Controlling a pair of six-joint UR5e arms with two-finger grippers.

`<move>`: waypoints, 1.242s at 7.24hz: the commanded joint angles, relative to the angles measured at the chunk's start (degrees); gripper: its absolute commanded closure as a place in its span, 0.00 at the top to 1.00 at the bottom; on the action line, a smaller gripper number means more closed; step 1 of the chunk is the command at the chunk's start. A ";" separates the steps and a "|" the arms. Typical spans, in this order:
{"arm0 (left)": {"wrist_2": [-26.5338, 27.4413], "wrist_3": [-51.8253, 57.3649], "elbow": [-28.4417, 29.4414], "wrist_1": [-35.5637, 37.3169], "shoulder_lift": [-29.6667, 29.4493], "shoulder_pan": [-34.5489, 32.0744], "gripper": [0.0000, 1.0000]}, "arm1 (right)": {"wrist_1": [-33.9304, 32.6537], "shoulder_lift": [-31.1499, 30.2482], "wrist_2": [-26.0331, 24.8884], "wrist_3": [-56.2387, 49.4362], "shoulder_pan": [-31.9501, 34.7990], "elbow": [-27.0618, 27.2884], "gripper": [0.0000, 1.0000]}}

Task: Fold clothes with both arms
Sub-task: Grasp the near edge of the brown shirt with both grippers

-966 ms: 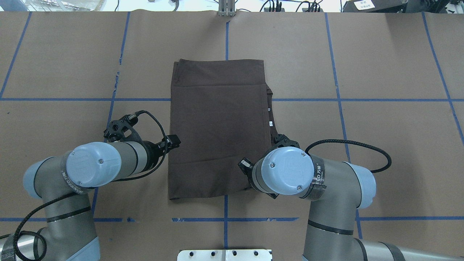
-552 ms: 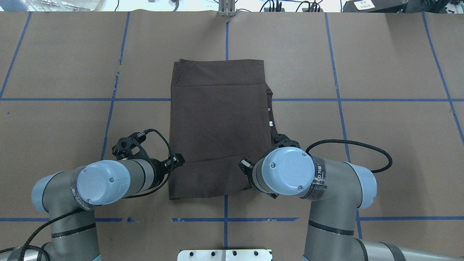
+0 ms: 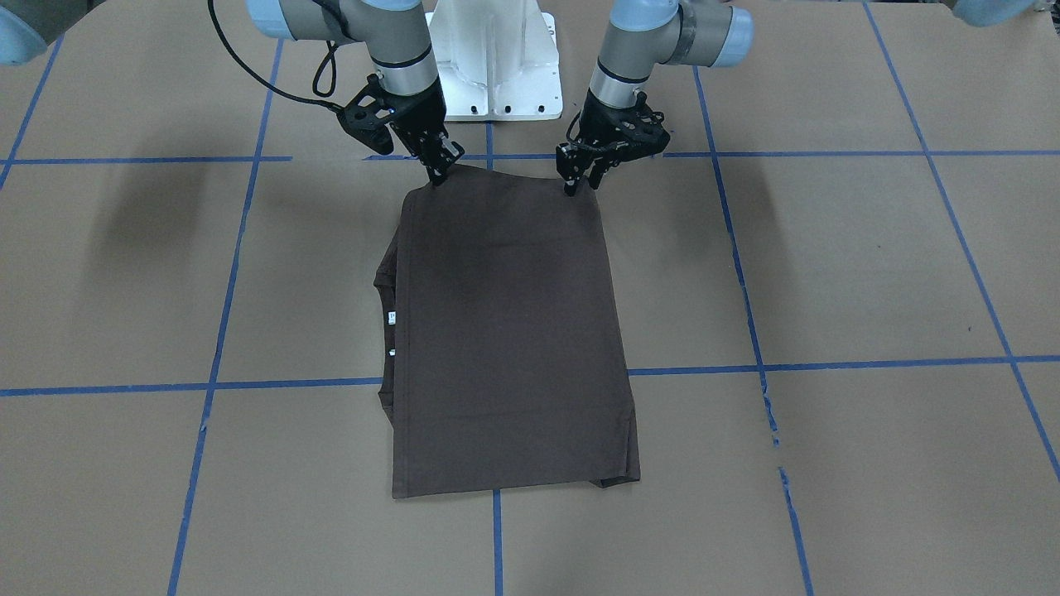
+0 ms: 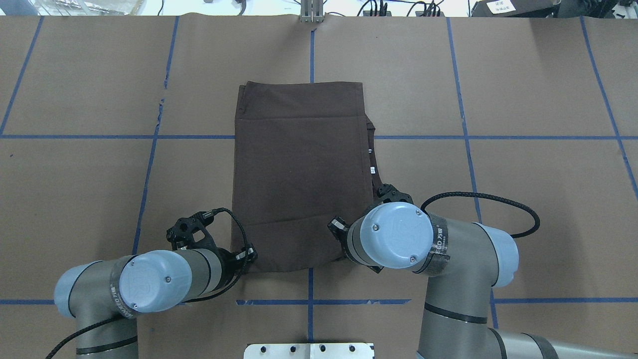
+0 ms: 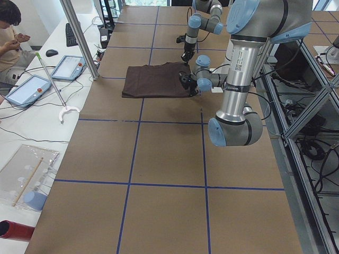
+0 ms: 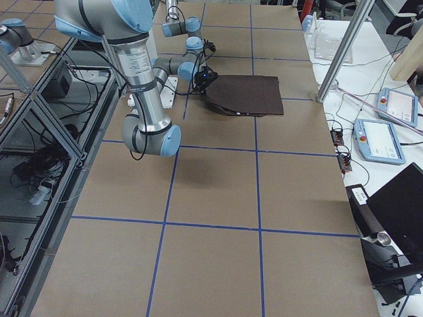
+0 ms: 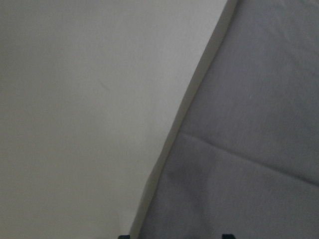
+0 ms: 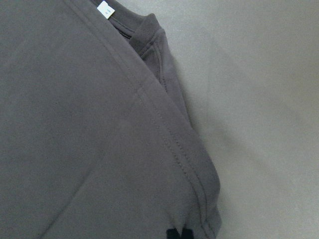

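Brown paper marked off by blue tape lines covers the worktop, and the dark grey-brown T-shirt lies flat at its middle, folded into a tall rectangle whose long sides run from the near edge by the robot to the far edge. Along the shirt's right side a strip of the collar and small white tags show from under the top layer; the right wrist view shows one tag and stitched seams close up. The left arm reaches in low from the near left, and the left end effector stands at the shirt's near left corner with its fingers spread wide. In the left wrist view one tip sits at the cloth's edge and the other over the cloth, with nothing gripped between them. The right arm points steeply down over the near right corner. The right end effector has its fingers drawn narrow, pinched onto the shirt at that corner, and the right wrist view shows its two dark tips close together on the fabric. A white pedestal stands just behind the two arms. At the far side, beyond the worktop, a person sits beside two tablets.
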 commanded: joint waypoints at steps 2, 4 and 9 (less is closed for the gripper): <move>-0.10 0.00 -0.79 1.85 0.00 0.47 0.00 | -0.02 -1.11 0.09 -0.08 0.16 1.70 0.00; -2.37 0.00 -3.76 1.95 0.17 0.38 0.00 | -0.02 -1.20 0.00 0.00 -0.45 2.07 0.00; -12.23 2.35 -14.47 12.67 -3.58 -9.95 0.00 | -17.25 4.47 0.35 -7.57 5.31 11.17 0.00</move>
